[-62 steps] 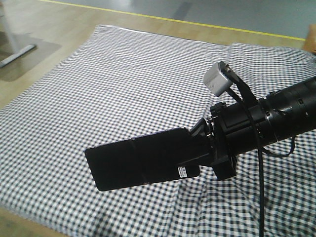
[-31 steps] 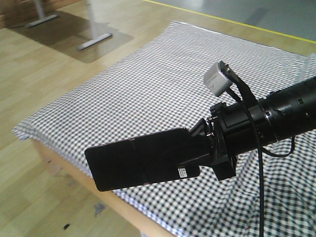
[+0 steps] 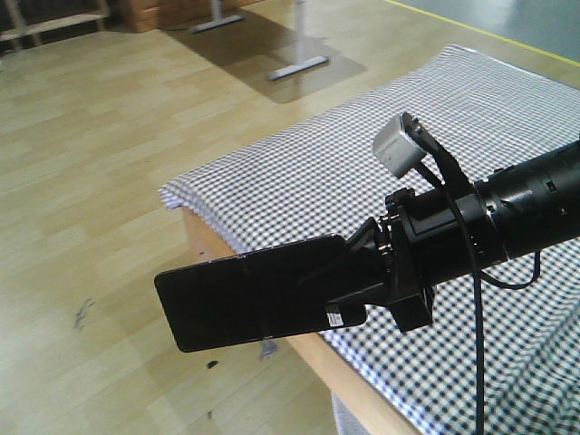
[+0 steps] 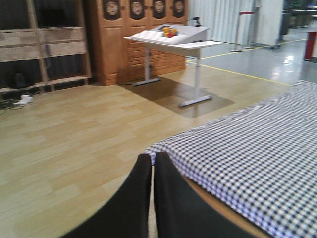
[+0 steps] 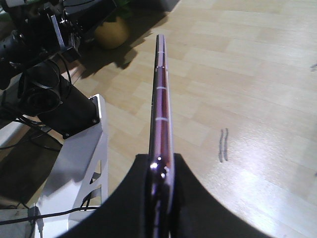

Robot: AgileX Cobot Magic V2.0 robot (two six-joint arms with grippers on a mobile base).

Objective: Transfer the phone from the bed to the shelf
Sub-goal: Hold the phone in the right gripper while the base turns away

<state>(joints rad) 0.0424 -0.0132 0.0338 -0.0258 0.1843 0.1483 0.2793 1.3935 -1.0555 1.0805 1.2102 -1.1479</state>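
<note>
The right claw [image 5: 161,171] is clamped on one short end of the phone [image 3: 240,304], its fingers pressed flat on the two broad faces. The rest of the slab juts out level and unsupported, clear of the bed [image 3: 362,163] and out past its corner, above the wooden floor [image 3: 109,181]. It is thin, stiff and probably light, but its gloss suggests it could slip, and the seam across its middle looks like a weak line. A hold on the faces seems sounder than one on the narrow pinkish rim. The left claw [image 4: 151,198] is pinched nearly together with nothing in it. I cannot pick out the shelf with certainty.
</note>
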